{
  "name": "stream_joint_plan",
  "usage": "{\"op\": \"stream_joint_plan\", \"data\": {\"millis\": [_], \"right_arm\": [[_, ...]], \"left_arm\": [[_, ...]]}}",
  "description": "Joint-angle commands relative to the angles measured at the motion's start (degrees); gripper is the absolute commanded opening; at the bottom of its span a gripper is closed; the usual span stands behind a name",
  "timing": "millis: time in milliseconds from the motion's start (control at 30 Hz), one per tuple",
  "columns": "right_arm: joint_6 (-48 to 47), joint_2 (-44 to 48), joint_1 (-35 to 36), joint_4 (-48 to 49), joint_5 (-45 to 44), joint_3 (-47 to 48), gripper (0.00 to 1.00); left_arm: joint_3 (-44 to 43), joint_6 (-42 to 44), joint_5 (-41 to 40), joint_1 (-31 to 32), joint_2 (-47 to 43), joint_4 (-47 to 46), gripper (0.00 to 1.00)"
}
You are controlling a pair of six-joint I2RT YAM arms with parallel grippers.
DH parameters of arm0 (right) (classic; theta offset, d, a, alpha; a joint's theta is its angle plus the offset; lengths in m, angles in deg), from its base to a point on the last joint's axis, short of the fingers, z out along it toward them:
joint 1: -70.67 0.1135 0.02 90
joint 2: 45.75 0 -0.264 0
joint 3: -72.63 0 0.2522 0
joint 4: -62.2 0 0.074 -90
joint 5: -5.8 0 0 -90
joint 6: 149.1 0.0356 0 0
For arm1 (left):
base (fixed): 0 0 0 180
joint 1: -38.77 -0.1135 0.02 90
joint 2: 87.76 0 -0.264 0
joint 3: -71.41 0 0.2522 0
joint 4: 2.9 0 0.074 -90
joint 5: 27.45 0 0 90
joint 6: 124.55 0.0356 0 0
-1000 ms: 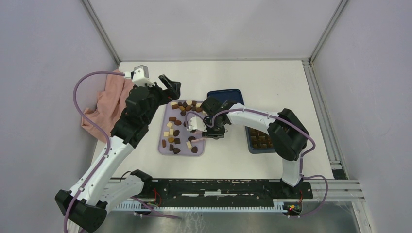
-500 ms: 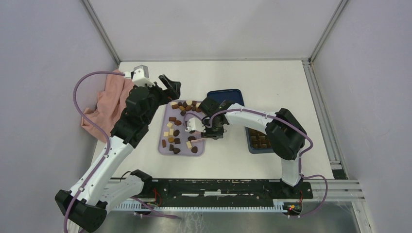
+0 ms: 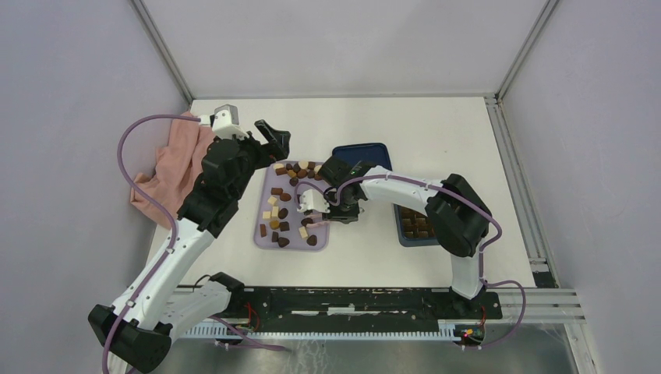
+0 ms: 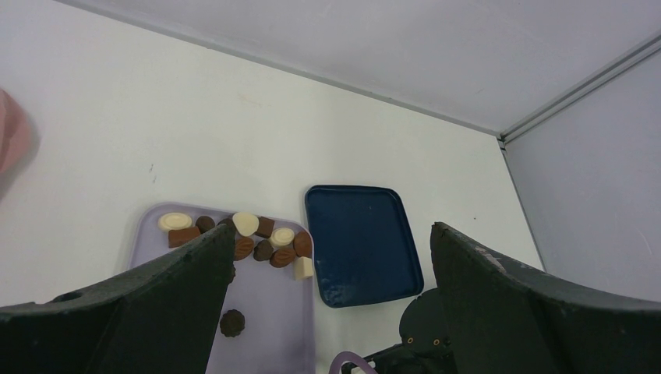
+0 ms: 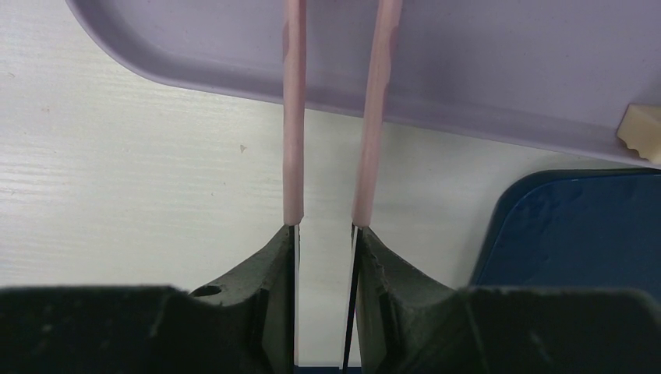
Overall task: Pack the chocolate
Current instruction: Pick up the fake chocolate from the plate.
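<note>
Several pieces of chocolate (image 3: 284, 210), dark, mid brown and cream, lie scattered on the flat lilac tray (image 3: 263, 236); a cluster of them (image 4: 261, 238) sits at its far end. My left gripper (image 3: 273, 137) hangs wide open above that far end, holding nothing (image 4: 331, 257). At the tray's right edge, my right gripper (image 3: 327, 210) points across the rim (image 5: 327, 226). Two thin pink rods (image 5: 294, 117) run forward from its fingers with a narrow gap. Their tips run out of the frame. A cream piece (image 5: 643, 128) lies at the right.
A dark blue lid (image 3: 366, 153) lies flat behind the right wrist (image 4: 362, 241). The dark blue box with brown compartments (image 3: 417, 224) sits right of it, partly under the right arm. A pink cloth (image 3: 175, 167) is bunched at the table's left edge.
My right gripper has stayed in place, and its fingers have drawn slightly closer together. The left arm has stayed still.
</note>
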Motion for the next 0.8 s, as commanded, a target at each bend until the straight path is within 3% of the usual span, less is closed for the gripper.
{"op": "stream_joint_plan", "data": {"millis": [0,433,767], "right_arm": [[0.84,0.37,0.30,0.23,-0.10,2.64,0.28],[1.87,5.06,-1.47,2.32,1.70,1.51,0.20],[3.56,10.86,-6.87,2.30,9.60,2.17,0.19]], "left_arm": [[0.35,0.69,-0.87,-0.18,-1.07,-1.00,1.00],[0.44,0.34,-0.88,-0.17,-1.72,-0.61,1.00],[0.13,0.09,-0.39,-0.23,-1.51,-1.19,1.00]]}}
